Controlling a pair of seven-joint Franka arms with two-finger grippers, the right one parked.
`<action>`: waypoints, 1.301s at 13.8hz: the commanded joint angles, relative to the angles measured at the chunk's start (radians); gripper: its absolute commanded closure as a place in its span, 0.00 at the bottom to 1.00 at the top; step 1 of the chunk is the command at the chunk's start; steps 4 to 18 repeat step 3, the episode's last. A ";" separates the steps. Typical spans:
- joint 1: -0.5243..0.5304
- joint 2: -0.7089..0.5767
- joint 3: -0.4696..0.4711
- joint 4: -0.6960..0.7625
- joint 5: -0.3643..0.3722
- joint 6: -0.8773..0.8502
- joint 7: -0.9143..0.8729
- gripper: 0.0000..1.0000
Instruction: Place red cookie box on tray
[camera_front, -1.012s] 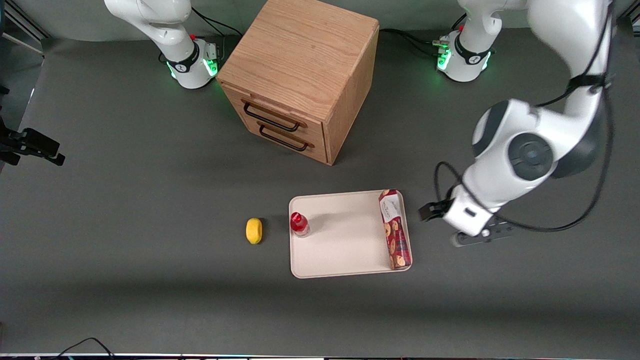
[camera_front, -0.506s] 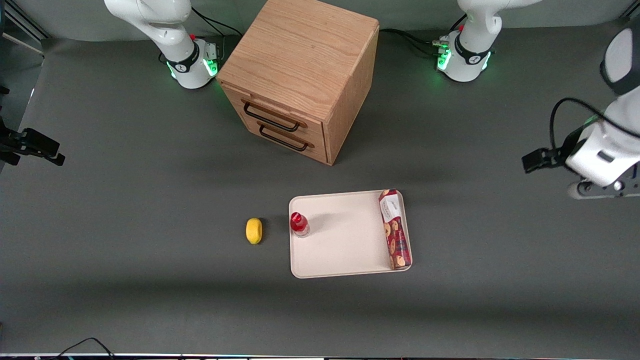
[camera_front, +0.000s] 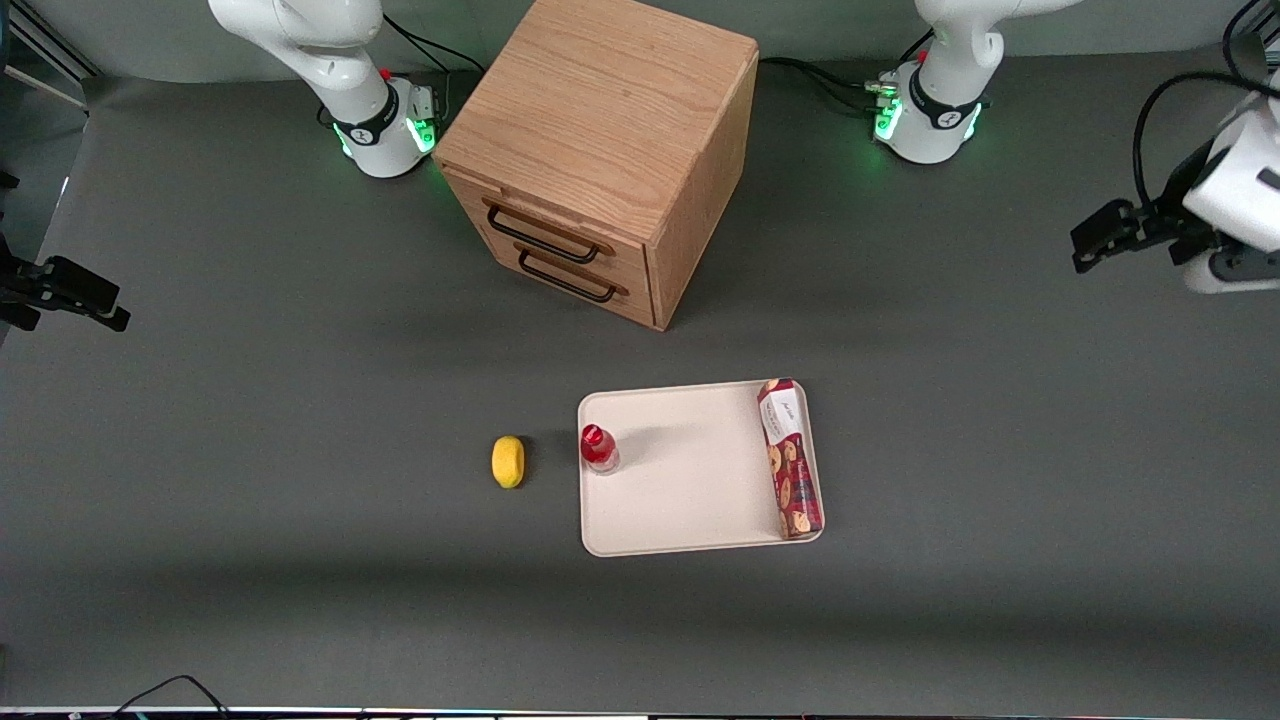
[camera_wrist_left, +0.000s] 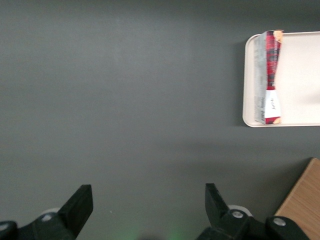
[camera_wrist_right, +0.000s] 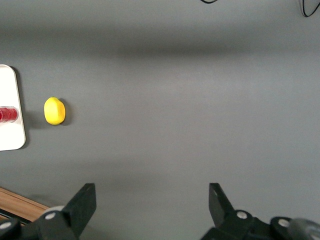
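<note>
Pincer withdrawn, empty, half out-of-frame.

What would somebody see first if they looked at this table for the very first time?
Probably the big wooden drawer cabinet, standing farther from the front camera than everything else on the table. Next, the cream tray with the red cookie box lying along one edge and a small red-capped bottle at the other, with a yellow lemon beside it. The pincer hangs open, empty, off toward the working arm's end.
</note>
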 joint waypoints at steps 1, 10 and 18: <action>0.019 -0.079 0.000 -0.081 -0.032 0.023 0.022 0.00; 0.019 -0.083 0.012 -0.086 -0.038 0.023 0.022 0.00; 0.019 -0.083 0.012 -0.086 -0.038 0.023 0.022 0.00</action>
